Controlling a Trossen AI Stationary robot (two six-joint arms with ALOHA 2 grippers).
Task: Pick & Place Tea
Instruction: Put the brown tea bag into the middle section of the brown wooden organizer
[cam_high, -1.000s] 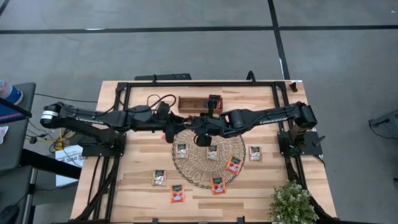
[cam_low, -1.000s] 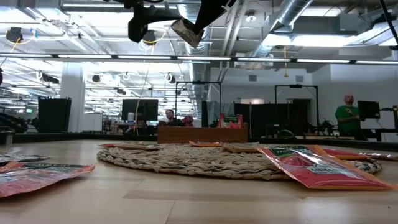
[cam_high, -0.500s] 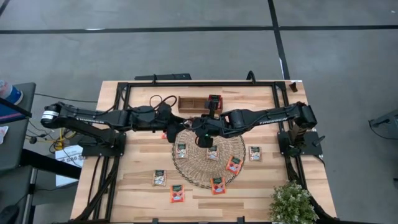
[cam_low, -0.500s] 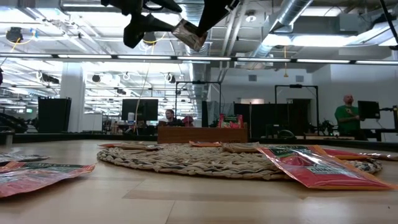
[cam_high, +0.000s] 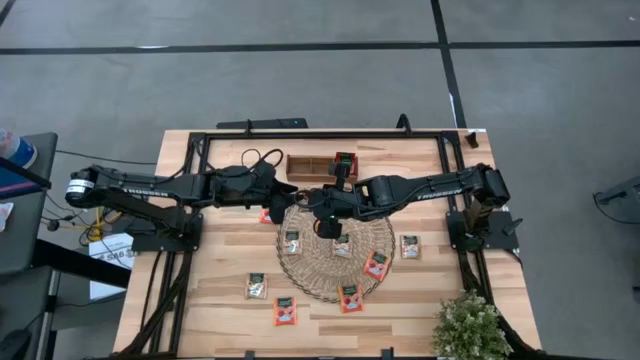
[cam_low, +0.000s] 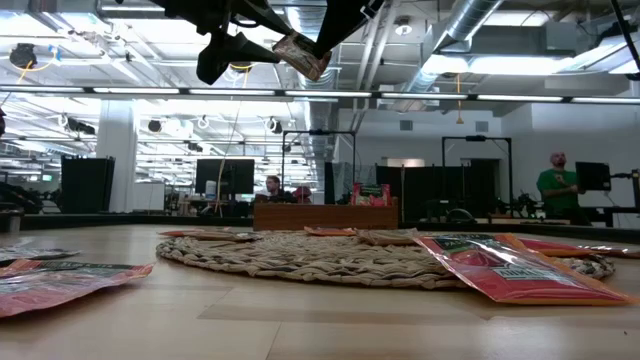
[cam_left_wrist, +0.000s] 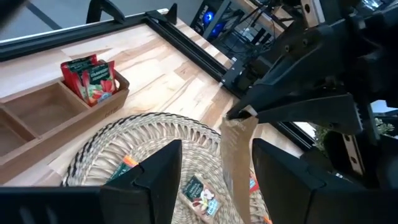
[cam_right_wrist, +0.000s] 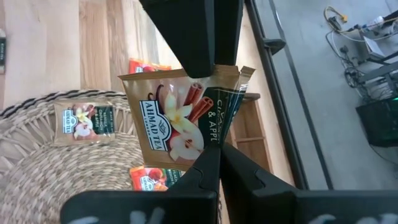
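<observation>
My right gripper (cam_right_wrist: 216, 152) hangs high above the round woven mat (cam_high: 312, 275), shut on a beige tea packet (cam_right_wrist: 180, 115) with a cinnamon and apple picture. My left gripper (cam_left_wrist: 214, 168) is open and level with that packet (cam_left_wrist: 238, 155); its two fingers stand on either side of the packet. In the low view the packet (cam_low: 300, 55) hangs far above the table between both grippers. Other red and beige packets lie flat on the mat (cam_high: 342, 245) and on the bare wood (cam_high: 257, 286). My right gripper pinches the beige packet between its two fingers at one edge (cam_right_wrist: 216, 140), on the side with the green label strip. In the left wrist view the fingers reach it at its top corner (cam_left_wrist: 244, 115). The packet is lifted clear and hangs tilted.
A brown wooden compartment tray (cam_high: 310, 165) sits at the far side, with red packets (cam_left_wrist: 92, 78) standing in its right compartment. A potted plant (cam_high: 470, 325) stands at the near right corner. Black frame rails (cam_high: 320, 134) run along the table's edges. People show in the room behind.
My left gripper has moved toward the packet held by my right gripper and come down slightly, so its open fingers now flank the packet. My right gripper and the packet have stayed almost where they were.
</observation>
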